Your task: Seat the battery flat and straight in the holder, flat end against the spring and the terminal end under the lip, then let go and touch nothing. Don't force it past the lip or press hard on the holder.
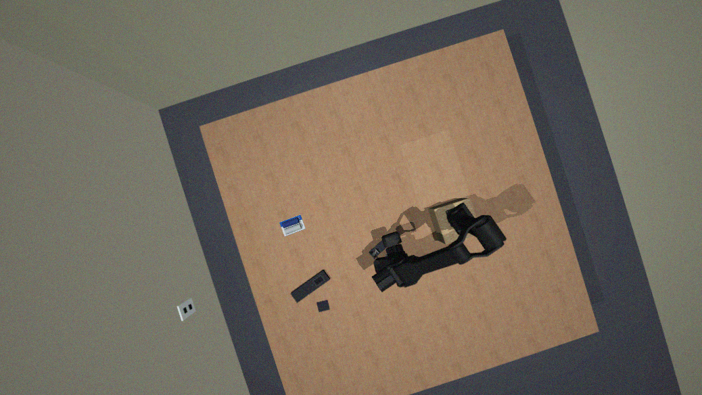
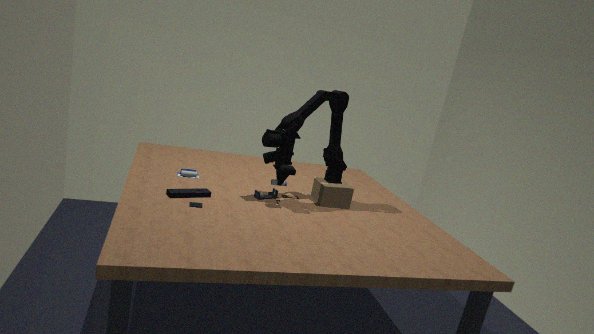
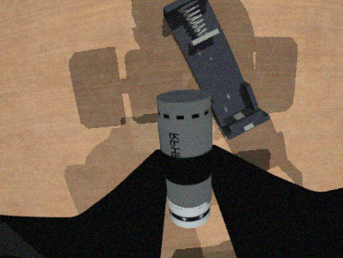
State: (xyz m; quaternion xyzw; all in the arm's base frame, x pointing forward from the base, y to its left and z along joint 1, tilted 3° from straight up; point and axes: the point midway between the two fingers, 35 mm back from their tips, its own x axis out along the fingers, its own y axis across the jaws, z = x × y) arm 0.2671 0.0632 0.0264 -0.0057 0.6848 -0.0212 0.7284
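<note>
The grey battery (image 3: 183, 132) (image 2: 274, 182) has a black band, a plain flat end at the top of the wrist view and a white end with a dark ring at the bottom. My gripper (image 3: 186, 155) (image 2: 281, 182) is shut on it around the band and holds it above the table. The dark holder (image 3: 221, 72) (image 2: 265, 197) (image 1: 377, 253) lies below, ahead and to the right in the wrist view, turned at an angle to the battery. Its spring (image 3: 194, 19) is at the far end and its lip (image 3: 247, 125) at the near end. The arm partly covers the holder in the top view.
A long black box (image 1: 310, 285) (image 2: 189, 193) and a small dark square (image 1: 322, 305) (image 2: 195, 205) lie beyond the holder. A blue and white item (image 1: 291, 225) (image 2: 188, 173) lies farther back. The arm stands on a tan block (image 1: 438, 223) (image 2: 335, 195).
</note>
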